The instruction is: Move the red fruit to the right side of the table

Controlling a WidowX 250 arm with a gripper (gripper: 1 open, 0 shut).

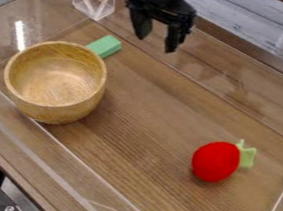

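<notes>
The pincer [156, 37] hangs spread wide and empty over the far edge of the counter [158, 105], so this looks like the approach. The red fruit [218, 160] lies well apart, at the near right. Next: cross over it and lower. The wooden bowl [56, 82] and green block [105, 46] sit left, out of the way.

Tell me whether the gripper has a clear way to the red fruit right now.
Probably yes. The gripper hangs open at the table's far edge, and only bare table lies between it and the red fruit. The wooden bowl and green block sit off to the side.
</notes>
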